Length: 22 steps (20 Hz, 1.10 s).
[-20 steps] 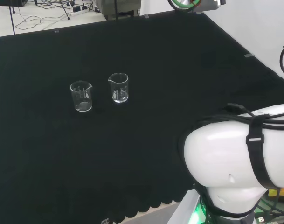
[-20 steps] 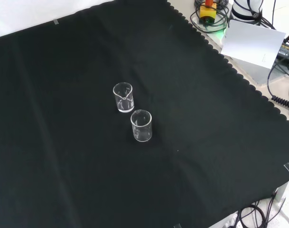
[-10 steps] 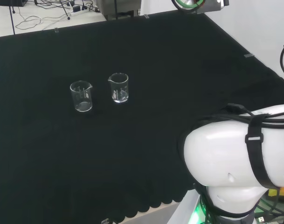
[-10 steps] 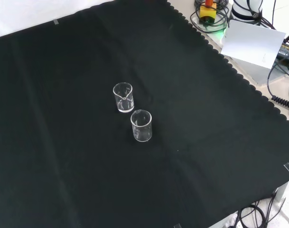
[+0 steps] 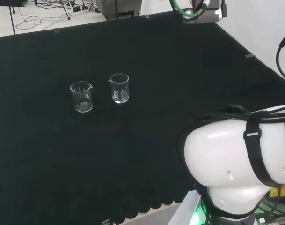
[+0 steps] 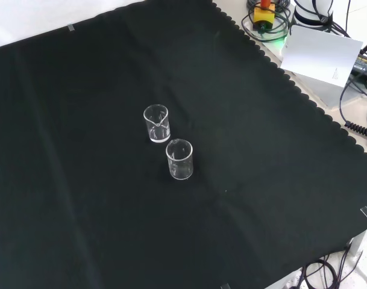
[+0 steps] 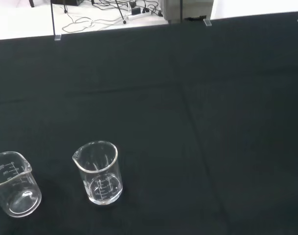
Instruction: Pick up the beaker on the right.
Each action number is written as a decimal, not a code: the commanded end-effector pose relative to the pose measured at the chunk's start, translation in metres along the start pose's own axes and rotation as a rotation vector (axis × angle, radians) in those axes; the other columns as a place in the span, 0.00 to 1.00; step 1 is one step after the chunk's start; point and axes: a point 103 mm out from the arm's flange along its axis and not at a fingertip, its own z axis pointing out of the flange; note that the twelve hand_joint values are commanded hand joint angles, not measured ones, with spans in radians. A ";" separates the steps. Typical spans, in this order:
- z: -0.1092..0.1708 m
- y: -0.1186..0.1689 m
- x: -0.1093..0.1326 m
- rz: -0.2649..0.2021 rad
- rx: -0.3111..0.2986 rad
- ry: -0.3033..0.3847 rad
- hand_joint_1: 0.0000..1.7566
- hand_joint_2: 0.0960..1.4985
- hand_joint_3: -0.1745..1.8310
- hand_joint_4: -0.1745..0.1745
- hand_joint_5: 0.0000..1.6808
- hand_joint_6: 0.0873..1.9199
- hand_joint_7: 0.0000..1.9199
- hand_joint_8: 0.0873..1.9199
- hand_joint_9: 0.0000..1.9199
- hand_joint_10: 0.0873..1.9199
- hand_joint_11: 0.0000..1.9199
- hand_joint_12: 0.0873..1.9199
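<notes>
Two clear beakers upright on cloth; right beaker (image 5: 119, 88) spouted, graduated, holding a little clear liquid. Hand state: cannot tell if open or closed; neither beaker held.

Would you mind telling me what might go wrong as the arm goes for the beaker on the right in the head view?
1. The right beaker stands close beside the left beaker, apart but with a narrow gap, so fingers closing round one may well knock the other over.
2. Both are clear glass on black cloth and hard to see, so the approach could be misjudged.
3. In the front view they stand one behind the other, so the wrong one might be picked.
</notes>
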 end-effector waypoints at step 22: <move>0.125 0.080 -0.009 0.011 0.079 0.079 0.09 0.86 0.20 0.40 0.23 0.01 0.05 0.24 0.10 0.31 0.00 0.65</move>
